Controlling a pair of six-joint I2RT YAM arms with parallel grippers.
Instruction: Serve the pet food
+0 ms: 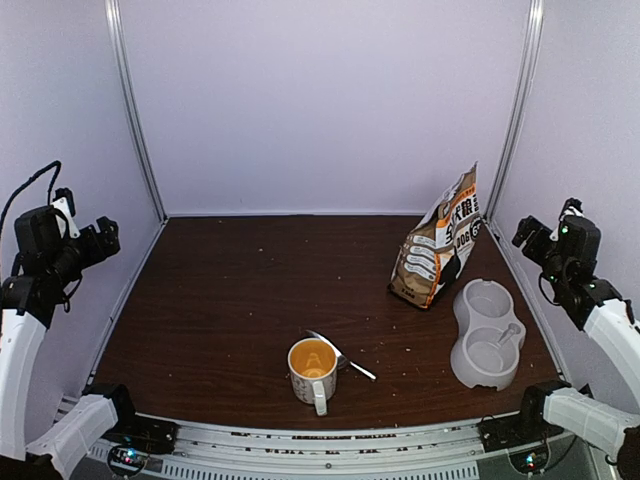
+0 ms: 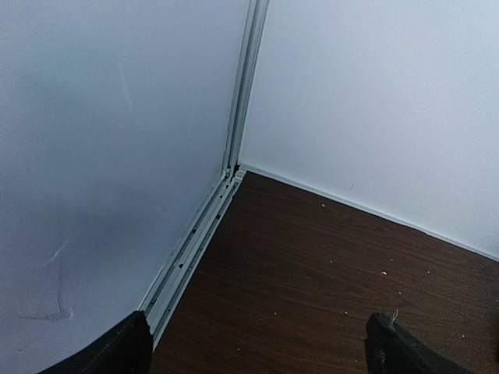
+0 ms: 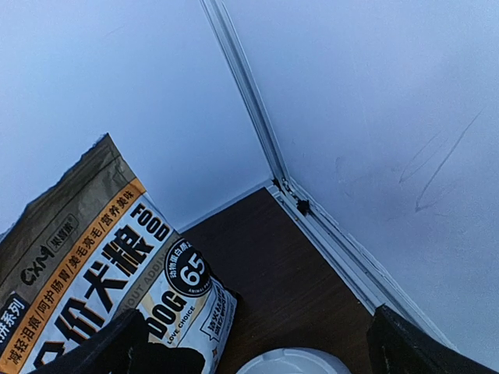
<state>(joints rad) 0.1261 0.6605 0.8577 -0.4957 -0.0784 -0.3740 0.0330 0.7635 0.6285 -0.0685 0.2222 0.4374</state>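
Note:
The pet food itself is hidden; only its bag (image 1: 440, 245) shows, white, tan and orange, standing upright at the back right of the brown table. In the right wrist view the bag (image 3: 93, 265) fills the lower left. A white double bowl (image 1: 487, 333) sits just in front of the bag, its rim (image 3: 292, 360) showing at the bottom of that view. My left gripper (image 1: 105, 238) hangs raised at the far left, open and empty (image 2: 261, 343). My right gripper (image 1: 525, 232) is raised at the far right, beside the bag, open and empty (image 3: 257, 343).
A white mug (image 1: 312, 368) with an orange inside stands near the front middle, with a metal spoon (image 1: 345, 356) lying beside it. Small crumbs dot the table top (image 1: 230, 300). White walls close off the left, back and right sides.

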